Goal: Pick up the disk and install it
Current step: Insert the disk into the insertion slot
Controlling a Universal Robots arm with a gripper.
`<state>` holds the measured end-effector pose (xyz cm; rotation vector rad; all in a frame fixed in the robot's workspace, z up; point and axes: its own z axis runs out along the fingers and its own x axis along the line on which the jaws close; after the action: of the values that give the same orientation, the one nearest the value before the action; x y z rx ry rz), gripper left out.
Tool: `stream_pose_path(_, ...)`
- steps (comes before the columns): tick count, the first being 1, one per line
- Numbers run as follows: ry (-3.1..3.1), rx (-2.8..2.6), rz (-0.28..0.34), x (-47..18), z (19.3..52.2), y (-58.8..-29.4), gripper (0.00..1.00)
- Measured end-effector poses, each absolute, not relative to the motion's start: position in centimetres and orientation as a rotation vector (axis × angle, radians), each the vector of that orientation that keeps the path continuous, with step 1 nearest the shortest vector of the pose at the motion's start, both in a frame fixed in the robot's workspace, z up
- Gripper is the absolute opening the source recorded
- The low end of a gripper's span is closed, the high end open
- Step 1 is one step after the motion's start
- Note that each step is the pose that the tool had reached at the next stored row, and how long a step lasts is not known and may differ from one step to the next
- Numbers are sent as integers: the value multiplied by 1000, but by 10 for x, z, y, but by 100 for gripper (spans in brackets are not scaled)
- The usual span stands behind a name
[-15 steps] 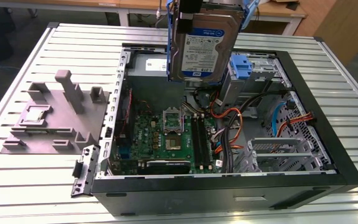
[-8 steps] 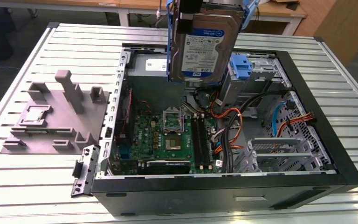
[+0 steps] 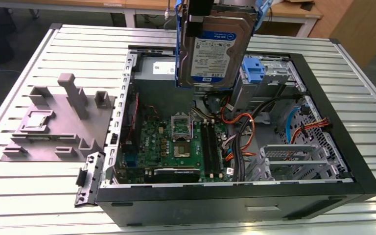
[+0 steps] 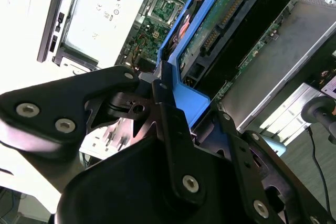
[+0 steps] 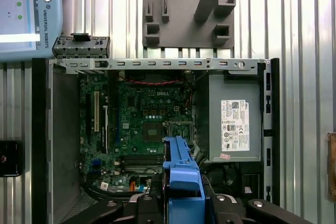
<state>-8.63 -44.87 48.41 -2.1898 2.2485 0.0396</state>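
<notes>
Silver flat disk (image 3: pixel 214 49) in blue plastic frame — gripper (image 4: pixel 173 92) clamped on it, hanging above open black case (image 3: pixel 240 205).

My tool (image 5: pixel 181 200), clamped on the disk (image 3: pixel 213 49), hangs in free air above the open case (image 3: pixel 240 205). In the exterior view, orange cables (image 3: pixel 246 129) tangle at 3 o'clock of the motherboard (image 3: pixel 168 142), a blue carrier (image 3: pixel 253 68) fills the bay at 1 o'clock, and a metal cage (image 3: pixel 293 154) stands at 4 o'clock. A grey fixture (image 3: pixel 51 127) occupies the worktop (image 3: pixel 31 196) at 9 o'clock.
</notes>
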Motion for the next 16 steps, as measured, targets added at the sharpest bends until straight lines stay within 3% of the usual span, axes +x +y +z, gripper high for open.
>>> stream_pose_path(16, 2249, -2190, 39, -85, 483, -467, 36)
